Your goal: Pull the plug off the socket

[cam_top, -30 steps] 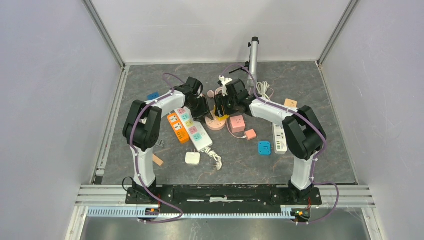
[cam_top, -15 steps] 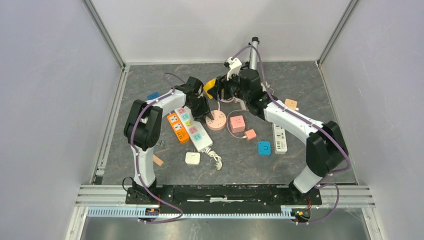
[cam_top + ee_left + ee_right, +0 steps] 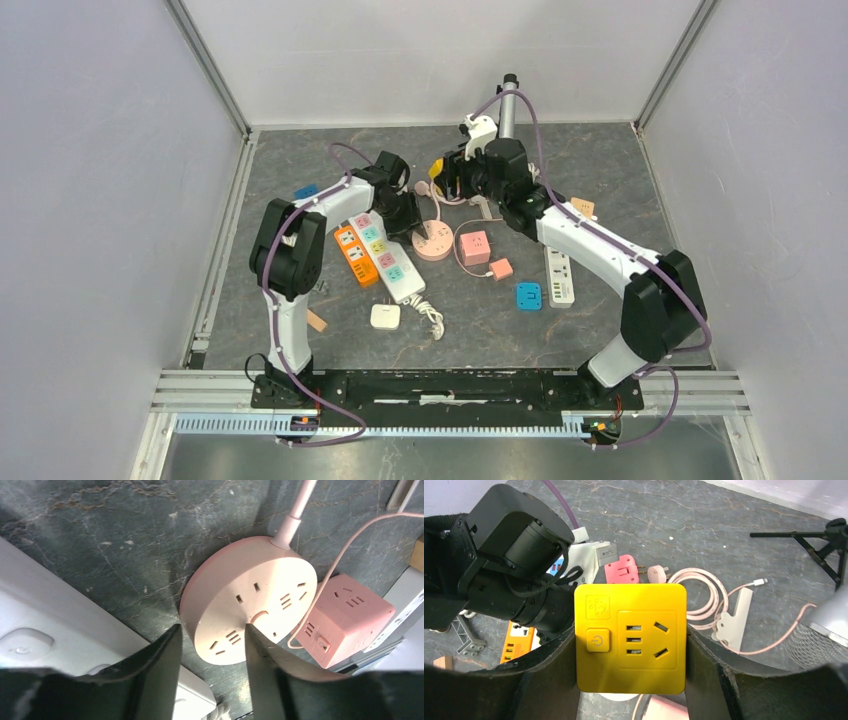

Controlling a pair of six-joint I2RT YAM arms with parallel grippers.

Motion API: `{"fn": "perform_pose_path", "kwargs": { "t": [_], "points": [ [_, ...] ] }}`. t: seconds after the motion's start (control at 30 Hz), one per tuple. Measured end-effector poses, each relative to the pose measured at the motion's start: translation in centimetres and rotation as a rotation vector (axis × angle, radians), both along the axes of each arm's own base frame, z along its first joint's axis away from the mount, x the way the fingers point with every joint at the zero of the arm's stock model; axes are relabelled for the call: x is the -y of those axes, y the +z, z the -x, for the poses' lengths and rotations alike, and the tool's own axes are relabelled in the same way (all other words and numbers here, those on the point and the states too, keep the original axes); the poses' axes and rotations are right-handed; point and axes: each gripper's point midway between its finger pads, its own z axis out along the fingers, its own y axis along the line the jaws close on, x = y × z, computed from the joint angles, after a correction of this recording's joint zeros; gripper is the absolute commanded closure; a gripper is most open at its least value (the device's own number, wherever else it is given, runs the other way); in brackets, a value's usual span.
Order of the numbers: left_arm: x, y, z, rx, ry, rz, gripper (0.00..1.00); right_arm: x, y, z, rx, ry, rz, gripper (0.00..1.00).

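The round pink socket (image 3: 433,242) lies on the grey table; its top shows bare in the left wrist view (image 3: 250,600). My left gripper (image 3: 408,225) sits low over its left rim, and in the wrist view the gripper (image 3: 210,635) has its jaws apart, one finger beside the rim and one over the top. My right gripper (image 3: 455,175) is shut on the yellow cube plug (image 3: 440,168) and holds it in the air behind the socket. In the right wrist view the yellow plug (image 3: 630,637) fills the gap between both fingers of the gripper (image 3: 630,647).
A white power strip (image 3: 388,258) and an orange strip (image 3: 354,255) lie left of the socket. A pink cube socket (image 3: 476,246), a blue adapter (image 3: 528,295) and a white strip (image 3: 559,275) lie to the right. A grey pole (image 3: 507,105) stands at the back.
My right gripper has risen and moved back with the yellow plug, which now hangs clear of the pink socket. The left gripper has stayed at the socket.
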Motion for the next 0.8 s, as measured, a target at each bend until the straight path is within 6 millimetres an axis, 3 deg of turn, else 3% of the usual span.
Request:
{"fn": "perform_pose_path", "kwargs": {
  "t": [0.2,0.23,0.27,0.37,0.63,0.8],
  "points": [
    [0.4,1.4,-0.7,0.026,-0.015,0.016,0.22,1.1,0.6,1.7,-0.023,0.03,0.03,1.0],
    [0.4,1.8,-0.9,0.035,-0.014,0.023,0.06,1.1,0.5,2.2,-0.032,0.052,0.039,1.0],
    [0.2,2.3,-1.0,0.045,-0.013,0.029,0.0,1.1,0.3,2.7,-0.042,0.073,0.046,1.0],
    [-0.6,4.8,-1.5,0.093,0.003,0.048,0.0,1.3,-1.2,4.8,-0.091,0.137,0.071,1.0],
    [-3.6,13.9,-2.1,0.341,0.045,0.042,0.0,4.3,-10.0,14.1,-0.3,0.232,0.159,0.99],
    [-5.5,16.5,-0.5,0.435,0.055,-0.002,0.0,3.5,-13.7,19.6,-0.363,0.367,0.249,0.9]
  ]
}}
